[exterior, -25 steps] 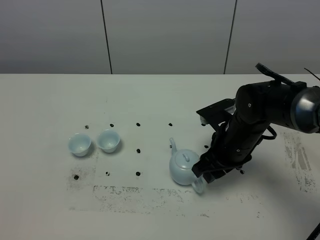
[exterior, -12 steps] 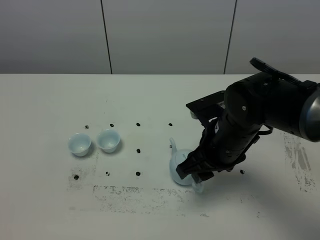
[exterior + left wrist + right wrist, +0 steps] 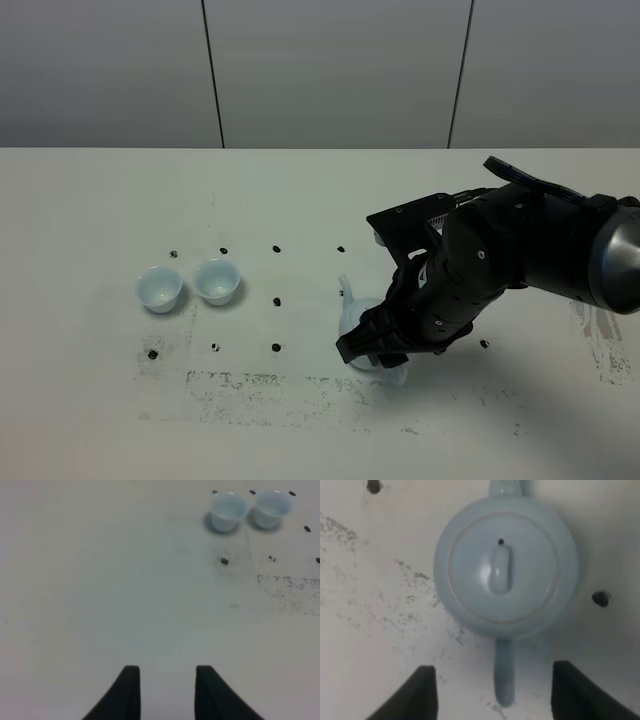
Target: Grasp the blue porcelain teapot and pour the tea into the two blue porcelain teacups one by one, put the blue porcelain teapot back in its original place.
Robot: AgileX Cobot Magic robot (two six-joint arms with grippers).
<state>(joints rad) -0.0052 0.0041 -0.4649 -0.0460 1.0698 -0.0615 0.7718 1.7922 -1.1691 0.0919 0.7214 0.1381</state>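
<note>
The blue porcelain teapot (image 3: 506, 572) sits on the table (image 3: 90, 400), right of the two blue porcelain teacups (image 3: 188, 285). The right gripper (image 3: 492, 692) has moved in over it since a second ago, jaws wide, straddling the handle (image 3: 504, 672) and holding nothing, arm bent low.

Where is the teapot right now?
In the exterior high view, the blue porcelain teapot sits right of centre on the table, largely hidden under the open right gripper, well right of both teacups.

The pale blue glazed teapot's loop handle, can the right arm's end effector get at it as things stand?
Probably yes. The right end effector hangs open above the round pale blue glazed teapot, its fingers on either side of the loop handle, with nothing between them.
</note>
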